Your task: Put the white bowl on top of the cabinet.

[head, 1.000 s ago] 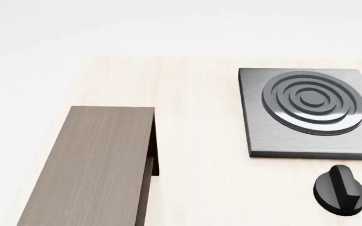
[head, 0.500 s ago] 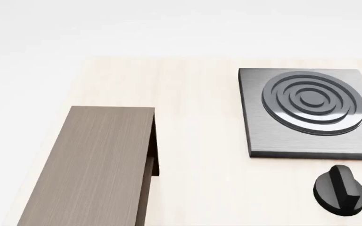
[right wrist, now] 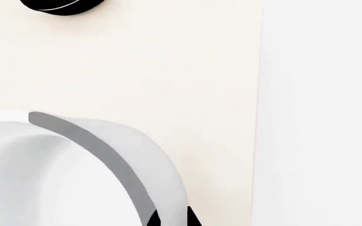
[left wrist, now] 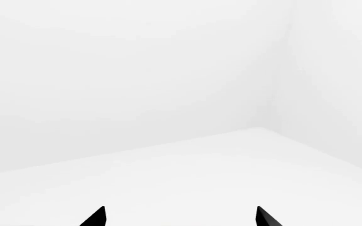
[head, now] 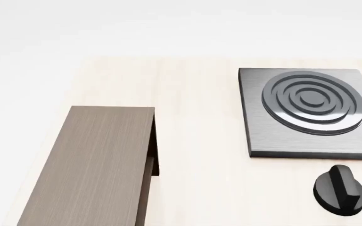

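The white bowl point(right wrist: 55, 174) shows only in the right wrist view, resting on the pale table near its edge. My right gripper point(right wrist: 173, 219) has its two black fingertips point(right wrist: 153, 219) close together, one on each side of the bowl's wall, gripping it at the rim. The cabinet point(head: 96, 165) is a long grey-brown wooden box at the left of the head view, and its flat top is bare. My left gripper point(left wrist: 179, 217) is open with its tips wide apart and only white background in front of it. Neither gripper shows in the head view.
A grey square stove plate point(head: 307, 113) with ringed burner lies at the right on the pale table point(head: 200, 155). In front of it stands a black knob point(head: 339, 189), the knob point(right wrist: 61, 5) also seen beyond the bowl. The table's edge point(right wrist: 257, 117) runs close beside the bowl.
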Available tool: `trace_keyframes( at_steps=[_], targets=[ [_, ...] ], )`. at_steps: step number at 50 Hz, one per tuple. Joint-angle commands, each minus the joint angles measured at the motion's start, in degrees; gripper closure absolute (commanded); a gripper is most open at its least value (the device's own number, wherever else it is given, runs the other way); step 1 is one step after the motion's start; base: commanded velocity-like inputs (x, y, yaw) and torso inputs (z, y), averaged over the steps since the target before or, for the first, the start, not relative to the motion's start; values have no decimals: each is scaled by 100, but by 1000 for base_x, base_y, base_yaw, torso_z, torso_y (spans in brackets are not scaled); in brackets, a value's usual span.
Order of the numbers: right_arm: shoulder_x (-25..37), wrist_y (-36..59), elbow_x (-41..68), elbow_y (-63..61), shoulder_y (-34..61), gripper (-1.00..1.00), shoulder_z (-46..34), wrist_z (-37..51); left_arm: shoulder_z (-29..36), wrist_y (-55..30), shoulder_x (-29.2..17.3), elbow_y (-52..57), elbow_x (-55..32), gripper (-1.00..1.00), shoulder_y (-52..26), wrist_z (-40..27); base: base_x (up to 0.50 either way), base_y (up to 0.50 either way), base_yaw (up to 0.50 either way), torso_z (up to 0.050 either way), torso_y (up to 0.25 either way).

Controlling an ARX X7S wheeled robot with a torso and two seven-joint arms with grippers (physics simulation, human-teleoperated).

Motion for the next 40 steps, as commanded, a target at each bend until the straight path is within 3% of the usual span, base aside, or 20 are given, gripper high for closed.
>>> trace_keyframes(
  at_steps=[1,10,18,40],
  targets=[
    [191,-81,-40,-580,57,100,319,136,-1,25,-8,5,-22,-100,17,-4,0,0,0,0,0],
    [257,-73,72,-923,-65,100,618,163,22,19,-13,2,-17,-100,6,-16,0,0,0,0,0],
    [411,9,191,-1077,508,100,265,243,24,29,-22,15,-33,-100,13,-20,0,0,0,0,0],
    [477,1028,391,-583,4492,100,-1996,1027,39,88,-26,-45,-68,-100,11,-8,0,0,0,0,1]
  ],
)
